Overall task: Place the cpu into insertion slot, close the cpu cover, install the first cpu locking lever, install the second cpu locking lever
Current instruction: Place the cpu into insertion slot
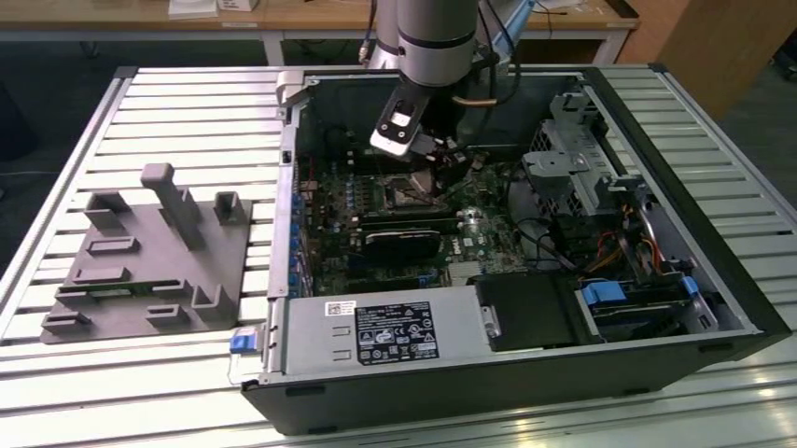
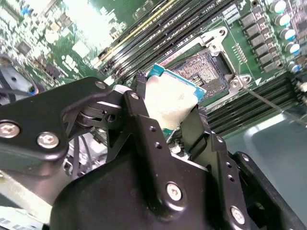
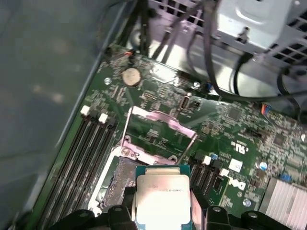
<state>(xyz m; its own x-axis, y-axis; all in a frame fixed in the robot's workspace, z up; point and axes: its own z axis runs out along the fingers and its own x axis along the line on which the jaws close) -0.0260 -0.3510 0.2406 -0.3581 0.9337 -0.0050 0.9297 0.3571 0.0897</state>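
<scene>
Pinching the cpu [image 2: 173, 97] by 2 opposite edges, the gripper [image 2: 165, 112] holds it just above the insertion slot [image 2: 207, 72] in the far half of the open case [image 1: 697, 308] — not yet seated. The cpu cover [image 3: 160, 122] stands raised beside the slot. Risk: any tilt or sideways offset on lowering would likely drive 1 chip corner into the socket contacts — bending them.

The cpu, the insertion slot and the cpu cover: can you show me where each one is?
the cpu [image 3: 163, 203], first wrist view, middle of its pale silvery face.
the insertion slot [image 2: 207, 71], second wrist view, its dark inner field.
the cpu cover [image 3: 156, 116], first wrist view, a bar of its metal frame.
</scene>
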